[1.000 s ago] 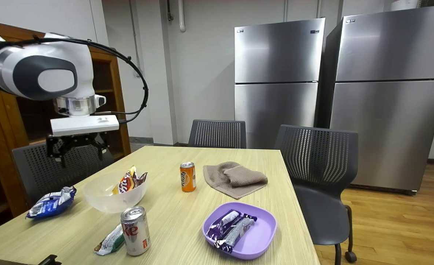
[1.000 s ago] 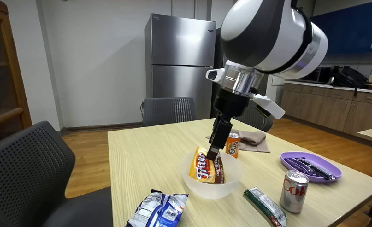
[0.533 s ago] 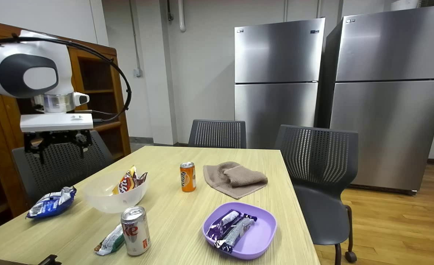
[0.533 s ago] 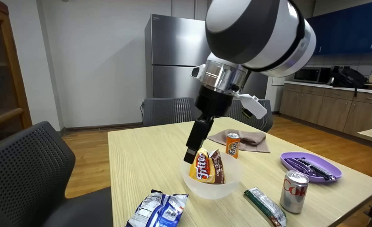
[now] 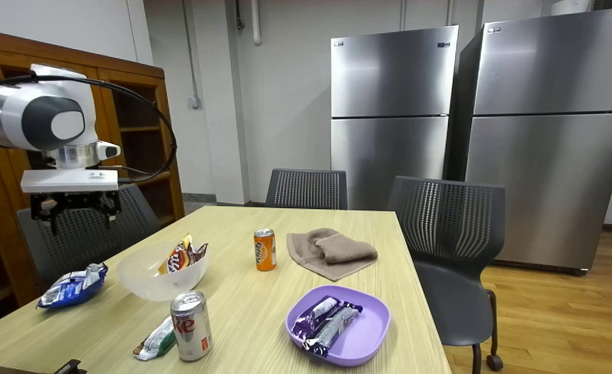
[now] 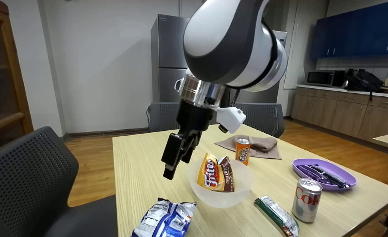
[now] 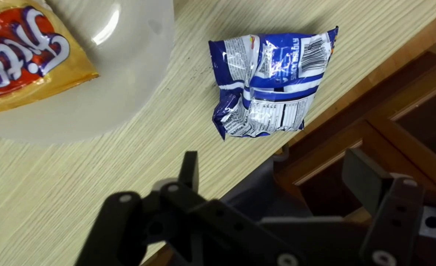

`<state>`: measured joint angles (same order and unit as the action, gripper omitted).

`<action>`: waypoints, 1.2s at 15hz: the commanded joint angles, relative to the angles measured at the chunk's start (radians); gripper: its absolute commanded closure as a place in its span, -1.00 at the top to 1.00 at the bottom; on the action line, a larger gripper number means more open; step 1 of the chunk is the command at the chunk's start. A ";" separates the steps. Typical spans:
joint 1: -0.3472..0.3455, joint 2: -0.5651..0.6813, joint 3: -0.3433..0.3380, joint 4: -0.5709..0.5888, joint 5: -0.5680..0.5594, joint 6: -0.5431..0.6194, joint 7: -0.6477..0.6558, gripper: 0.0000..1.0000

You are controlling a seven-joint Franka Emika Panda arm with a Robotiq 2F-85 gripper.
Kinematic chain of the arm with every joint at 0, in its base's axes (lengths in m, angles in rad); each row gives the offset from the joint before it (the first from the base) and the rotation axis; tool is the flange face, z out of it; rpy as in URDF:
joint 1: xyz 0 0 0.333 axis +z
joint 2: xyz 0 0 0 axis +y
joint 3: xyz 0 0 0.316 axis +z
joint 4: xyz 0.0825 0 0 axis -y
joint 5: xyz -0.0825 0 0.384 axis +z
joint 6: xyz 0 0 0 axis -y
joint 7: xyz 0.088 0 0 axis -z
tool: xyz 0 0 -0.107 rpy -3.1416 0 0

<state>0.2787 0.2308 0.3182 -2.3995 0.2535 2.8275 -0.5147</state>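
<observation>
My gripper (image 5: 81,226) is open and empty, above the table beside the bowl. In the wrist view its fingers (image 7: 275,170) are wide apart with nothing between them. Nearest is a blue and white snack bag (image 7: 273,85), lying on the table near the edge; it also shows in an exterior view (image 6: 167,219). A translucent white bowl (image 6: 221,199) holds a yellow and brown Fritos bag (image 6: 213,174), leaning upright. The bag's yellow part shows in the wrist view (image 7: 29,55). The gripper touches neither bag nor bowl.
An orange Fanta can (image 5: 265,250) and a brown cloth (image 5: 331,252) are farther back. A silver Coke can (image 5: 191,327) stands beside a green-wrapped bar (image 5: 158,340). A purple plate (image 5: 373,332) holds two purple-wrapped bars (image 5: 326,322). Chairs (image 6: 26,177) surround the table.
The open gripper has moved left in both exterior views, from over the bowl to beside it, and its wrist has turned a little. The objects on the table have not moved.
</observation>
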 commanded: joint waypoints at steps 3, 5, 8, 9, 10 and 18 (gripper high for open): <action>0.009 0.145 -0.009 0.135 -0.219 -0.031 0.170 1.00; 0.000 0.196 0.002 0.181 -0.254 -0.038 0.168 1.00; -0.025 0.196 0.021 0.157 -0.268 -0.012 0.157 1.00; -0.024 0.218 0.020 0.175 -0.279 -0.013 0.158 1.00; -0.024 0.234 0.019 0.187 -0.283 -0.014 0.158 1.00; -0.023 0.249 0.019 0.204 -0.284 -0.017 0.157 1.00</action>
<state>0.2788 0.4762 0.3161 -2.1979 -0.0017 2.8142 -0.3783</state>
